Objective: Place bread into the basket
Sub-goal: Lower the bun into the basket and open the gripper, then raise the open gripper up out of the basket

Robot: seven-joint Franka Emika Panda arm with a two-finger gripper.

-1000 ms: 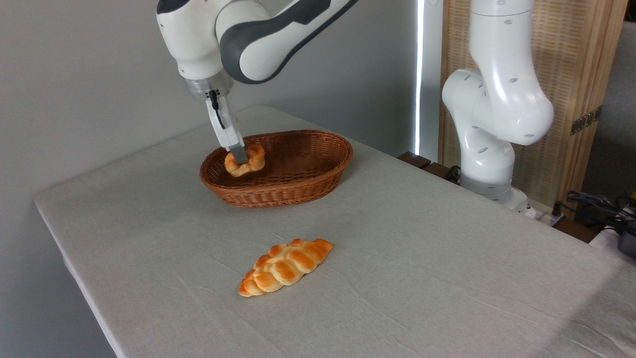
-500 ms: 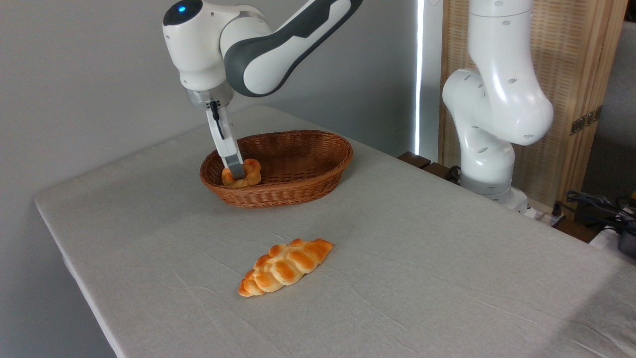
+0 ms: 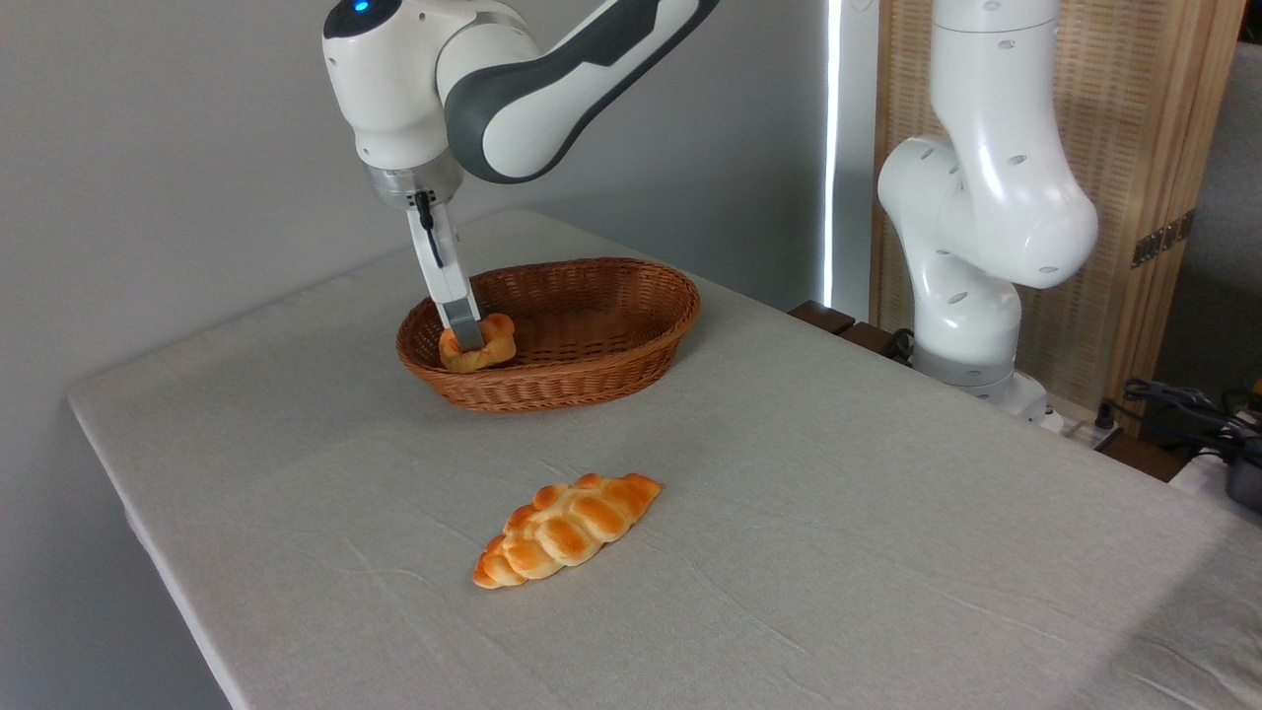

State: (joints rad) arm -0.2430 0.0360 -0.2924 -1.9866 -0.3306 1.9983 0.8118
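One step at most looks left to us: letting go. Our hand [image 3: 463, 335] is at the knotted bun [image 3: 480, 344], open or shut we can't tell, low inside the wicker basket [image 3: 611, 345] at its left end; the braided loaf [image 3: 565, 528] lies well outside the basket.

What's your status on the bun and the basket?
Tool low in basket, left end; open or shut unclear. Bun at the fingertips, down on the basket floor. Braided loaf out on the table, well clear.
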